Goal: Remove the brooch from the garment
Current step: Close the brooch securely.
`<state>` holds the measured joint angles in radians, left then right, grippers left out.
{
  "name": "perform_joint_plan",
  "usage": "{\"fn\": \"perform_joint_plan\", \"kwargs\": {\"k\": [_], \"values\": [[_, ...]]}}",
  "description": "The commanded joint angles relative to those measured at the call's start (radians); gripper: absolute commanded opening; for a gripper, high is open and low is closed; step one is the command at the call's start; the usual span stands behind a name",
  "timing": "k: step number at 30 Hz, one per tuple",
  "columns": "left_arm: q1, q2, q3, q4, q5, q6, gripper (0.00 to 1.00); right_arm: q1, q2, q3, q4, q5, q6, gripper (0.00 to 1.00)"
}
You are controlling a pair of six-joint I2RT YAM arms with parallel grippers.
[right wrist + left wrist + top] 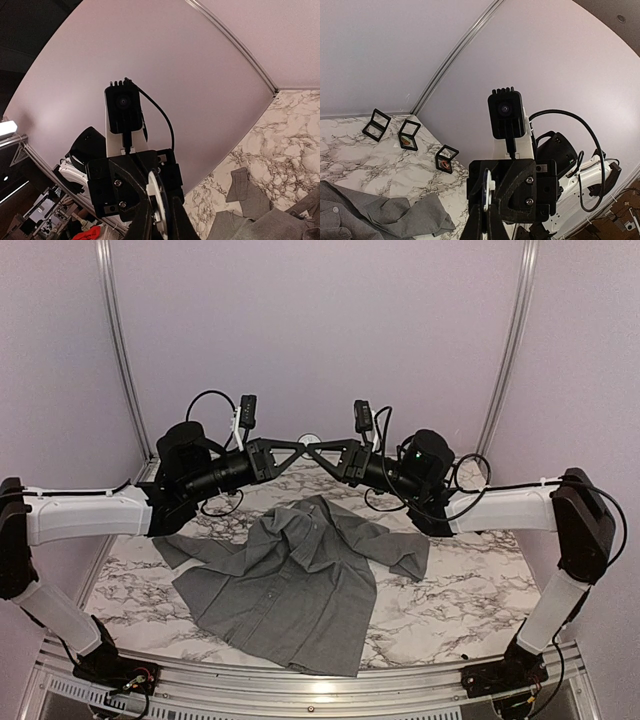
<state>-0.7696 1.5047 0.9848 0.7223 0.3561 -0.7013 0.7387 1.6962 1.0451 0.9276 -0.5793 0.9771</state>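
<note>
Marble-look table [450, 610], lilac walls [320, 320]; left end effector [301, 444] and right end effector [321, 444] tight on brooch [310, 438].

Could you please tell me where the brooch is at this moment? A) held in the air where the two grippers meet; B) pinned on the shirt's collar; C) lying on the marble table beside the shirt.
A: the brooch sits between the meeting tips of the left gripper and right gripper, well above the garment.
</note>
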Motion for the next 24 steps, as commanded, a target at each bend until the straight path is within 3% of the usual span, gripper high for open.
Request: {"fn": "perform_joint_plan", "kwargs": {"k": [1, 24], "values": [[-0.012, -0.045, 0.011, -0.023, 0.028, 0.055, 0.0, 0.011, 0.027, 0.036, -0.035, 0.009, 0.015, 0.11], [-0.032, -0.081, -0.011, -0.034, -0.007, 0.118, 0.0, 0.011, 0.027, 0.025, -0.007, 0.046, 0.049, 0.08]]}}
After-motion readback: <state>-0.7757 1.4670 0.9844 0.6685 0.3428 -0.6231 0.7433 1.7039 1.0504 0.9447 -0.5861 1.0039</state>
